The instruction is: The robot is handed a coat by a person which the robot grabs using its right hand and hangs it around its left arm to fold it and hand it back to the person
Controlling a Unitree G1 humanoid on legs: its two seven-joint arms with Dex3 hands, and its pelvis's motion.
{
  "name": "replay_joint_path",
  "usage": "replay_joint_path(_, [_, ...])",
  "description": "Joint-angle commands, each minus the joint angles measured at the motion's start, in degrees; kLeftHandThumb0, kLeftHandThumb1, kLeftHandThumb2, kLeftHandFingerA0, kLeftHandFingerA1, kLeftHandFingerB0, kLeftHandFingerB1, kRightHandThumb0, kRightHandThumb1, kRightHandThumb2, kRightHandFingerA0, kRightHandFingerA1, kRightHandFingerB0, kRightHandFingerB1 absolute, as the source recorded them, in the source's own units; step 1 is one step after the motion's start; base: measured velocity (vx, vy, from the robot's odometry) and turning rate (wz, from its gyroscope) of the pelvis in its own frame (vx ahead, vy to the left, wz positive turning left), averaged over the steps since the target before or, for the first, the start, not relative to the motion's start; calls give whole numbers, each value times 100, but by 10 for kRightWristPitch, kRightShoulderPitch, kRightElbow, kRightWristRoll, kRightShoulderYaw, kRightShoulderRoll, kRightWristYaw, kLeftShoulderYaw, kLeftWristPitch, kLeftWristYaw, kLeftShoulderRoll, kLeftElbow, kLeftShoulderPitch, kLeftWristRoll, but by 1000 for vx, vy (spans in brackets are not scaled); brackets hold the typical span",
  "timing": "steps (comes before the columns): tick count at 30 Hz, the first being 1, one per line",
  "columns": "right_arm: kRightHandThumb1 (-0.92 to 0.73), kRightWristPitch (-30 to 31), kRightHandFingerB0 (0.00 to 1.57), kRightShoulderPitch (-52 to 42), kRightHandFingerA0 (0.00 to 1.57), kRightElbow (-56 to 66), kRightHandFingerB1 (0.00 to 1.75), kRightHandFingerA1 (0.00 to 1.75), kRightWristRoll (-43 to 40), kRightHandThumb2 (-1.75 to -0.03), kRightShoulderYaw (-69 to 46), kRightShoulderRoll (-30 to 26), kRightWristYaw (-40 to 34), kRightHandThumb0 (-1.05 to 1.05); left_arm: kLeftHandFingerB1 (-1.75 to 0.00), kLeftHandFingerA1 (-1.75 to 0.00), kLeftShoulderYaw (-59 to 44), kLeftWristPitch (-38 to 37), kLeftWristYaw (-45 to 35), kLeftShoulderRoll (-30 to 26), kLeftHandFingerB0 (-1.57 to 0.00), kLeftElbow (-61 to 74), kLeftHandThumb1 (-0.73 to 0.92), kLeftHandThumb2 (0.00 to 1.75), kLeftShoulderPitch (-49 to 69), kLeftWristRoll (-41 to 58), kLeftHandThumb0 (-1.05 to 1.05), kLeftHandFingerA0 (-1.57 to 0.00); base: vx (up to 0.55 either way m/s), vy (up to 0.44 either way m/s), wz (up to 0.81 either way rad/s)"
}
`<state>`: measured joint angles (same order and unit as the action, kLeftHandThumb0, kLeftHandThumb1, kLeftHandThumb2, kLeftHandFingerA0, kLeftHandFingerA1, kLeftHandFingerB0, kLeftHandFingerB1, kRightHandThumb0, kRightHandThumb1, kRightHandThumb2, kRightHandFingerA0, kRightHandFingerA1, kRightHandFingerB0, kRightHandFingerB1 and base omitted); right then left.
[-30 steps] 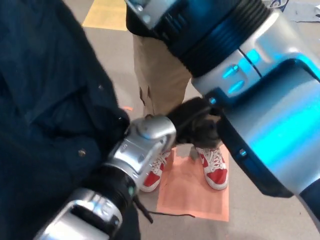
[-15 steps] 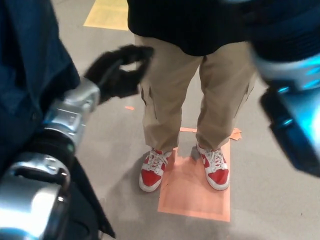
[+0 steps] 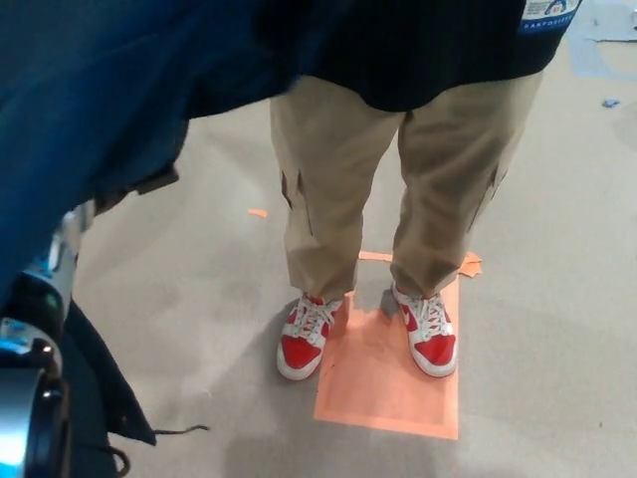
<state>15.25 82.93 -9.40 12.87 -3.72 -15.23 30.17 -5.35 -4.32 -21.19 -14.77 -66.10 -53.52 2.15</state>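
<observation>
Navy cloth dominates the upper left of the head view: the coat point(image 3: 90, 110) lies draped over the robot's left arm point(image 3: 25, 393), whose silver joints show only at the picture's left edge beneath the fabric. A dark flap of the same garment hangs lower beside that arm, trailing a thin cord just above the grey floor point(image 3: 557, 299). Neither hand appears. The left is hidden under or beyond the cloth and the right is out of frame, so whether either is spread, pressed together or pinching the coat cannot be told. Facing the robot at close range, a person in a black top point(image 3: 428, 50) and khaki cargo trousers point(image 3: 328, 179) stands in red-and-white sneakers point(image 3: 304, 344) on an orange square point(image 3: 388, 398) marked on the floor; the person's hands are not in view. Judging by how the coat lies, the hang-and-fold step appears to be in hand, with the hand-back not yet done. The next move likely calls for the right hand to reach in and gather the loose hanging flap, with the left arm held level so the cloth does not slide off, before the bundle goes toward the waiting person.
</observation>
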Motion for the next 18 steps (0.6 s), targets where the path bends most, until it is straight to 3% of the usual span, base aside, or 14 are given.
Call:
replay_joint_path(1, [-89,27,113,-64,108,45,67,53,-46,-68,-46,-49,-9,-33,-25,-26,-10,-29,-18,-26,-5,-4,74,104,14,2,-78,-5,0,0,0])
replay_joint_path(6, [-89,18,115,-185,107,88,71,53,-82,-68,-87,-74,-6,-32,-26,-25,-10,-30,-15,-38,-5,-5,74,104,9,0,-78,-5,0,0,0])
replay_joint_path(10, [-84,-25,125,-338,108,82,57,50,-90,-66,-132,-68,-36,-37,-30,-29,-17,-35,-22,-42,-8,-8,73,103,9,5,-82,-8,0,0,0])
replay_joint_path(11, [-84,-12,124,-359,110,94,58,50,-92,-66,-134,-60,-38,-37,-24,-25,-17,-36,-22,-42,-9,-7,88,68,10,5,-73,-9,0,0,0])
replay_joint_path(15, [-84,-22,121,-501,105,134,65,50,-81,-66,-106,-27,-42,-30,-26,-25,-23,-27,-22,-50,-11,3,88,68,14,10,-73,-10,0,0,0])
replay_joint_path(16, [-86,-21,118,-542,104,143,67,50,-63,-66,-78,-31,-33,-33,-40,-37,-24,-24,-24,-52,-5,6,68,103,12,11,-72,-4,0,0,0])
replay_joint_path(18, [-86,0,116,-598,103,154,66,50,-16,-66,-18,-42,-27,-33,-42,-38,-26,-20,-25,-53,-5,8,68,102,6,13,-74,-4,0,0,0])
